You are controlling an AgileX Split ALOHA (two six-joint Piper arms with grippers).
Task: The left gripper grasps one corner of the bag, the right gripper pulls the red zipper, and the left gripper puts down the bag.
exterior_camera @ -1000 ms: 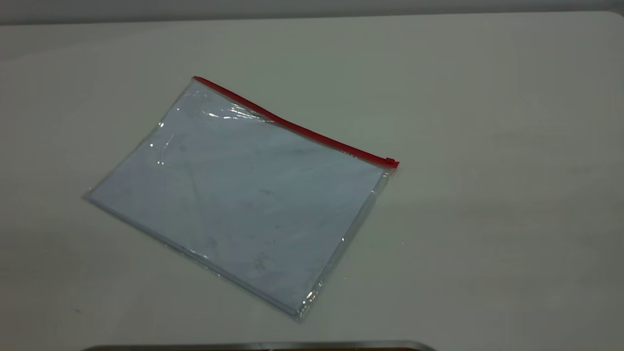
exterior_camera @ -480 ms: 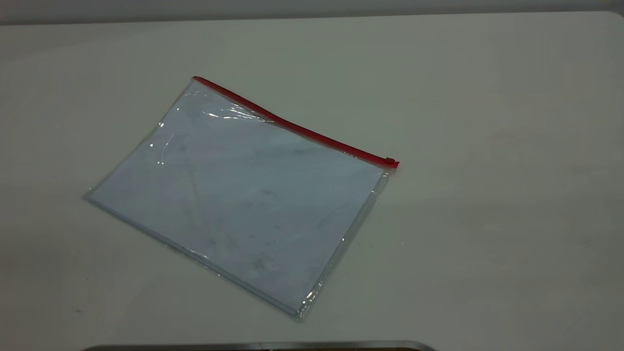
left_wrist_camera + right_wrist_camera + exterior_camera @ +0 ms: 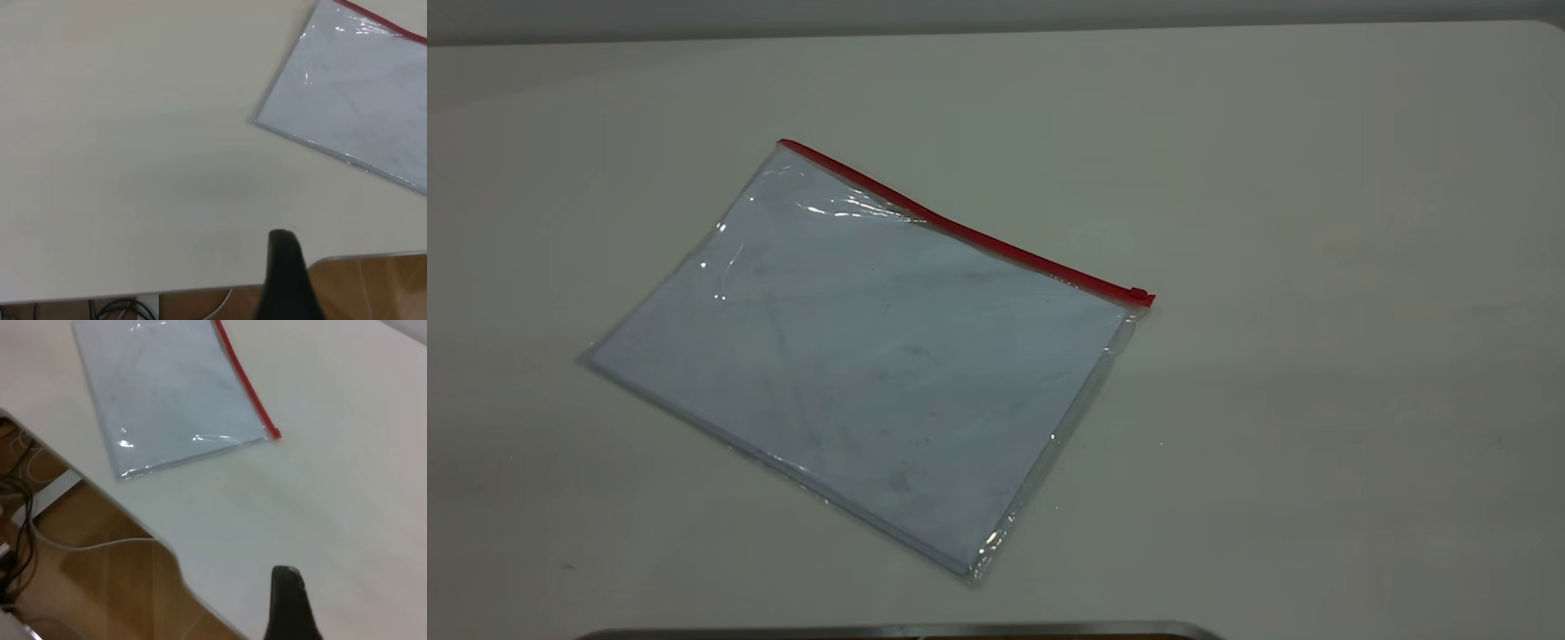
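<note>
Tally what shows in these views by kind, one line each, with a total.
Bag on the table: 1
Red zipper with slider at one end: 1
Robot pincer fingers: 2, left pincer and right pincer, both far from the bag
Total: 4

A: Where are my grippers?
B: Outside the exterior view. My left gripper point(image 3: 287, 280) shows one dark finger in its wrist view; my right gripper point(image 3: 288, 603) likewise. Both hover, holding nothing.

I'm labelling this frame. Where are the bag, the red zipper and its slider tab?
bag point(image 3: 871, 373): exterior view, middle of the clear face over the pale sheets.
red zipper point(image 3: 969, 235): exterior view, midway along the red strip.
slider tab point(image 3: 1141, 295): exterior view, the tab at the strip's right end.
</note>
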